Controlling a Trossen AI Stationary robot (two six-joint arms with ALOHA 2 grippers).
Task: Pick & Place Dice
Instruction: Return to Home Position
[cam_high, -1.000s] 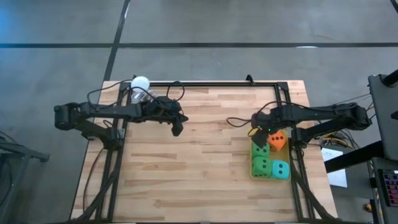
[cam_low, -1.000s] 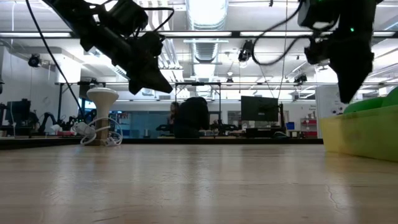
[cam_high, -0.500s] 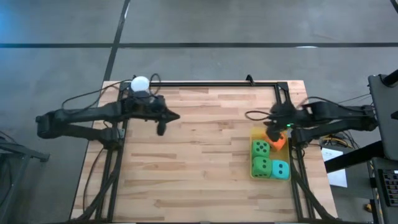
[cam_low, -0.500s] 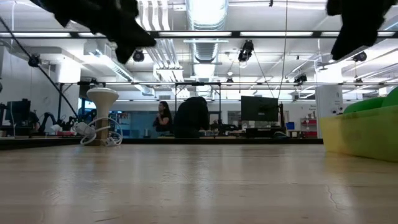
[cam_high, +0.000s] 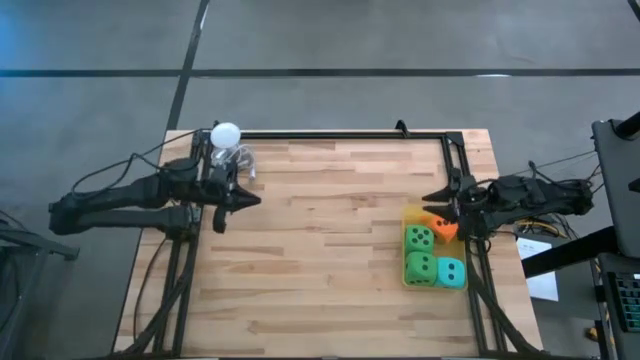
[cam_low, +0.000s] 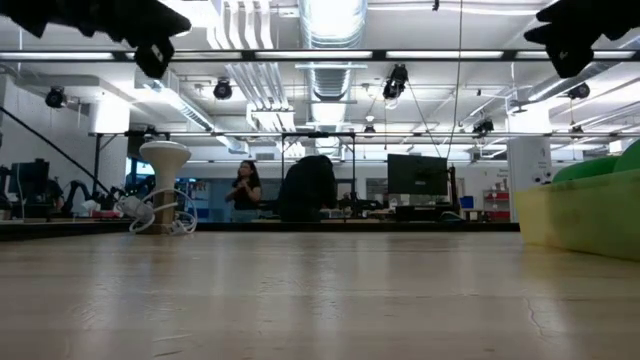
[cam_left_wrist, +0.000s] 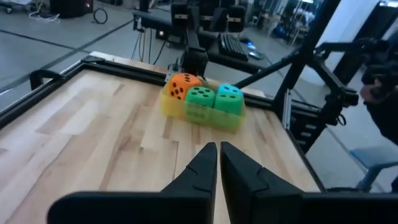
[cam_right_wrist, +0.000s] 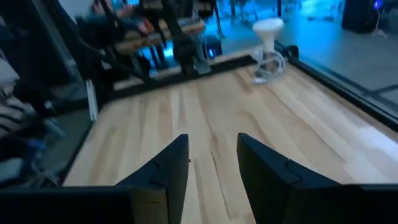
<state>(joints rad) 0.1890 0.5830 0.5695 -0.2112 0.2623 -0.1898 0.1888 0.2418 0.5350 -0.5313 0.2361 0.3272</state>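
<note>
Both arms have pulled back toward their own sides since a second ago. The left one has backed off from mid-table to the left edge, and the right one has lifted off the bin toward the right edge. The dice haven't budged.

All four dice sit in the yellow bin (cam_high: 405, 214) at the right edge of the table: the orange die (cam_high: 446, 228) at the far end, a green die (cam_high: 418, 240) next to it, then the second green die (cam_high: 419, 268) and the teal die (cam_high: 452, 272) at the near end. The bin's long axis runs far-to-near along that edge.

The right gripper (cam_right_wrist: 212, 146) is the close one. In the high view it hangs just beside the bin's far end, near the orange die, pointing in toward the table centre. Its fingers are spread apart with nothing between them. The left gripper (cam_left_wrist: 217, 150) is well apart from the bin, clear across the table near the white ball (cam_high: 226, 133). Its fingers are pinched nearly together and hold nothing.

So I'd say the sorting is done. All that's left is the retreat, and the right arm should pull straight away from the bin so it doesn't clip the rim.

As for brands or labels, I can't read any writing anywhere. The only marks I can make out are the pips on the dice.
</note>
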